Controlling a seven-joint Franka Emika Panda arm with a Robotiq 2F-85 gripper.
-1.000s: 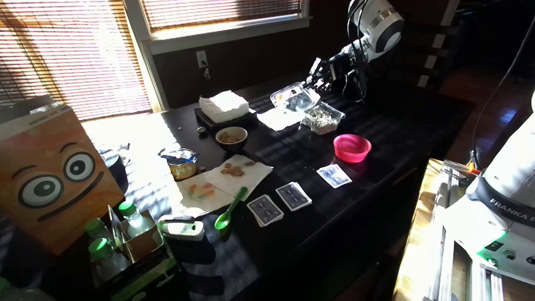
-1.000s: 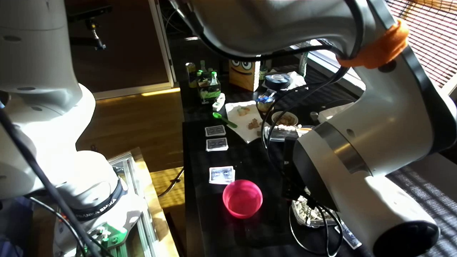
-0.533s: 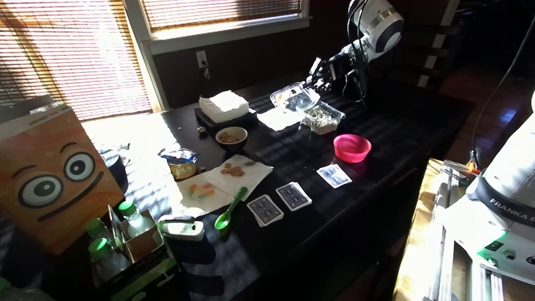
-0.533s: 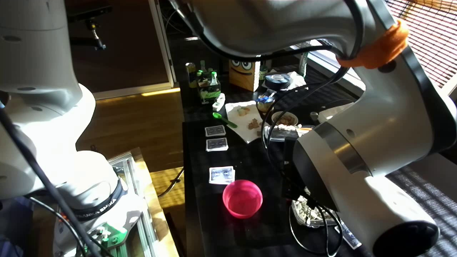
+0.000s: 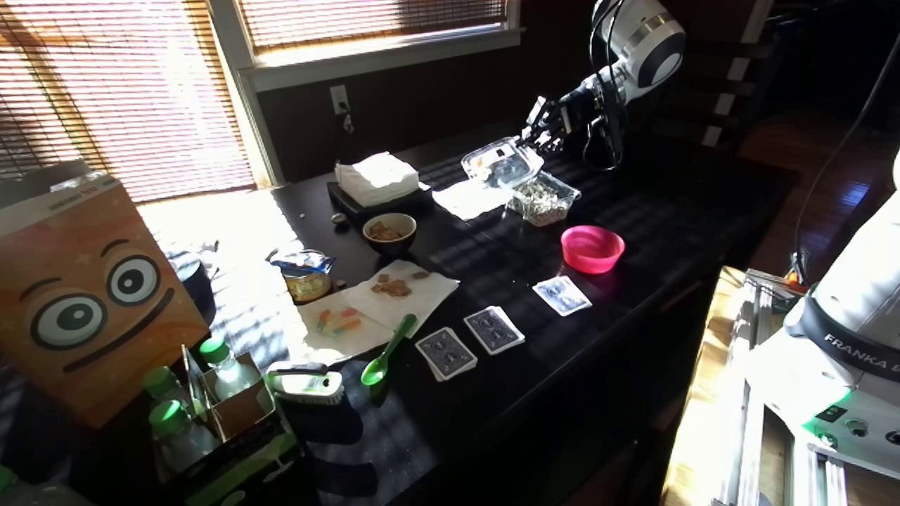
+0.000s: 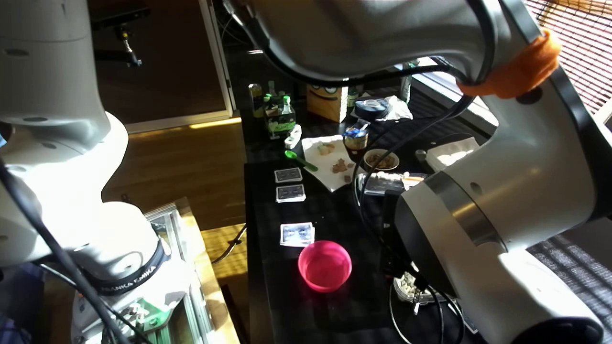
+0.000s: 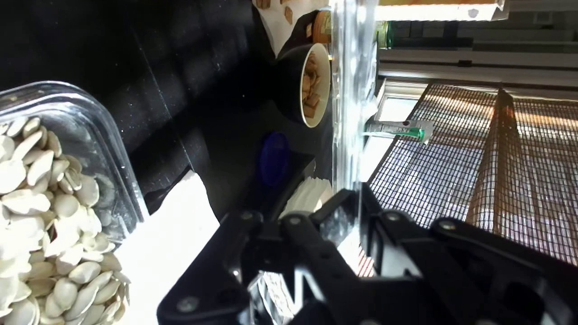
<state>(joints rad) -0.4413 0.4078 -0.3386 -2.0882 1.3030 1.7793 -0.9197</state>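
My gripper (image 7: 356,195) is shut on the edge of a transparent plastic lid (image 7: 354,90), seen edge-on in the wrist view. In an exterior view the gripper (image 5: 536,135) holds the lid (image 5: 500,165) tilted above the table, over a white napkin (image 5: 465,199). The lid also shows in an exterior view (image 6: 389,183), where the arm hides the gripper. A transparent container (image 5: 573,199) of pale seeds stands just below and beside the lid; it fills the left of the wrist view (image 7: 118,155). I cannot tell whether lid and container are joined.
A pink bowl (image 5: 592,263) stands near the table's front edge. Card stacks (image 5: 562,295), a green spoon (image 5: 380,362), a bowl of crackers (image 5: 388,246) and a napkin stack (image 5: 377,179) lie around. A window wall (image 5: 422,105) runs behind the table.
In the last half second the gripper and lid have shifted slightly to the right in the exterior view with the window behind. The container and other things have not moved.
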